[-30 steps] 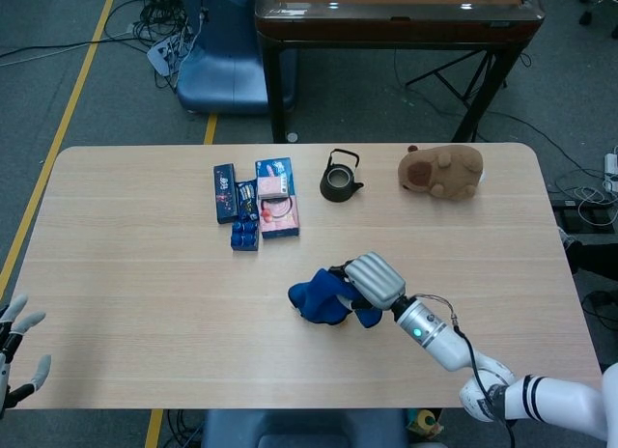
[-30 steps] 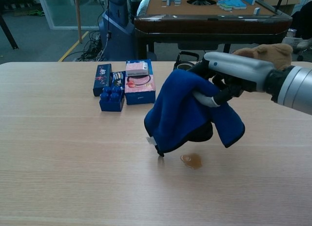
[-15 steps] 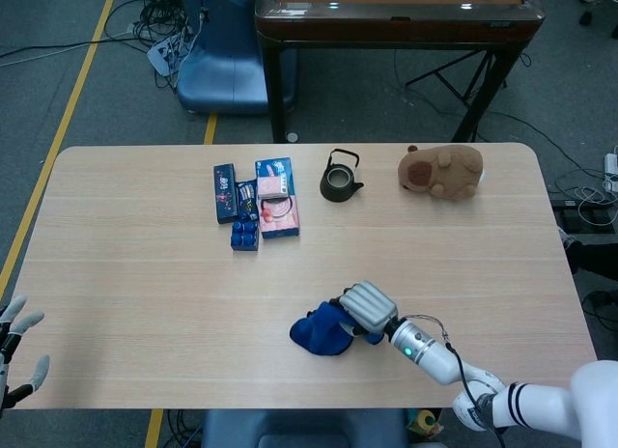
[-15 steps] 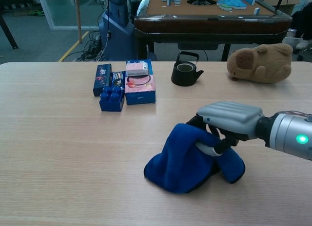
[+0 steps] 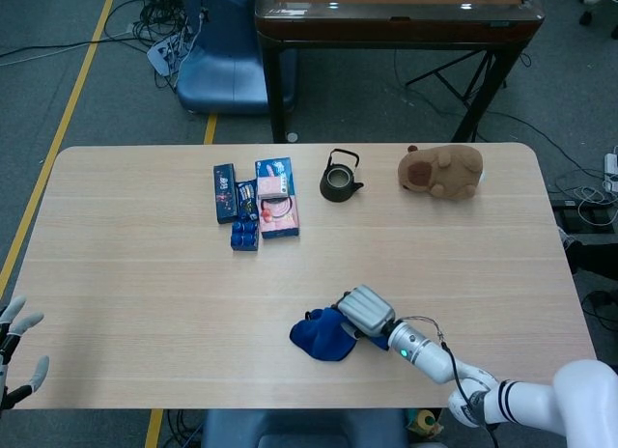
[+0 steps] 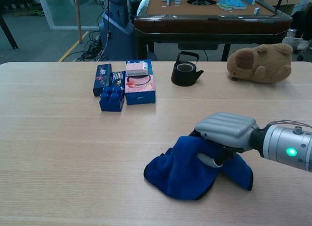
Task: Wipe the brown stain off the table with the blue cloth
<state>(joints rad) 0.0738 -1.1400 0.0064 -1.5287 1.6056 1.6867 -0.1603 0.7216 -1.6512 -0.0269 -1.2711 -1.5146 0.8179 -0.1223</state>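
The blue cloth [image 6: 185, 168] lies bunched on the table near its front edge, also seen from the head view as a blue cloth [image 5: 319, 334]. My right hand [image 6: 224, 133] rests on top of it and grips it, fingers curled into the fabric; the head view shows the same right hand [image 5: 363, 311] at the cloth's right side. The brown stain is hidden under the cloth. My left hand [image 5: 14, 347] sits off the table's front left corner, fingers spread, holding nothing.
Blue and pink boxes [image 5: 256, 202] lie at the table's back left-middle. A dark teapot [image 5: 339, 177] and a brown plush toy [image 5: 441, 171] stand at the back. A dark game table [image 5: 396, 14] is behind.
My right hand has brought the cloth down from the air onto the table, covering the brown stain, then pressed it flatter and shifted slightly toward the front edge. The left hand has stayed put.
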